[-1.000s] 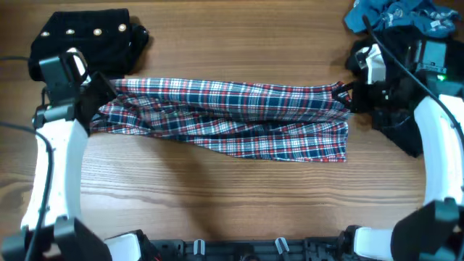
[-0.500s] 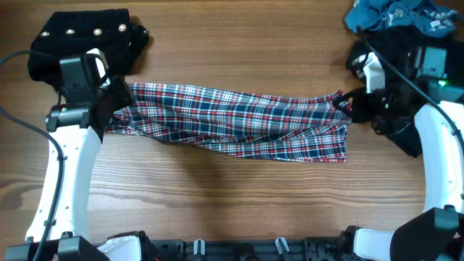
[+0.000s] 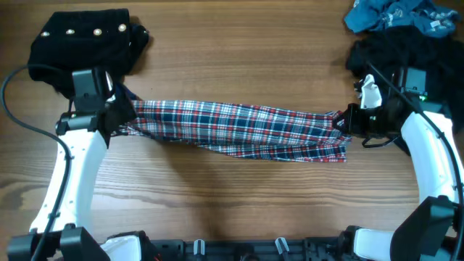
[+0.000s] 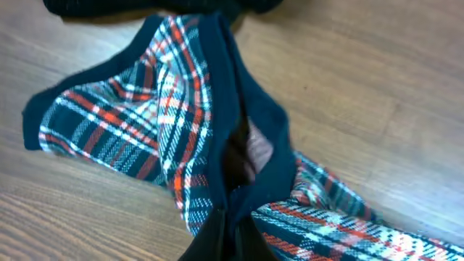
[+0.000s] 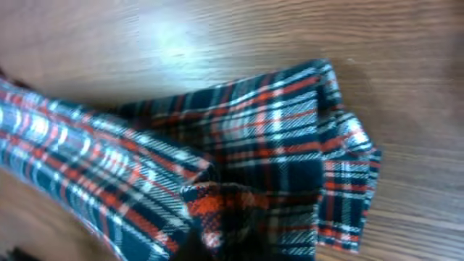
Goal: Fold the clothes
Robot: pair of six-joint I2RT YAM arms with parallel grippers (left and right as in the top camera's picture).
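Note:
The red, navy and white plaid garment (image 3: 239,127) stretches in a long band across the middle of the table. My left gripper (image 3: 119,112) is shut on its left end, where the navy hem shows in the left wrist view (image 4: 217,109). My right gripper (image 3: 346,118) is starting to open at its right end, bunched in the right wrist view (image 5: 239,196). A black garment with pale studs (image 3: 80,40) lies at the back left. A blue garment (image 3: 395,14) and a black one (image 3: 377,54) lie at the back right.
Bare wooden tabletop (image 3: 232,196) lies in front of the plaid garment and behind it. The arm bases stand along the front edge.
Both grippers have drawn toward the front of the table, carrying the plaid garment's upper edge over its lower part. The band is now narrower.

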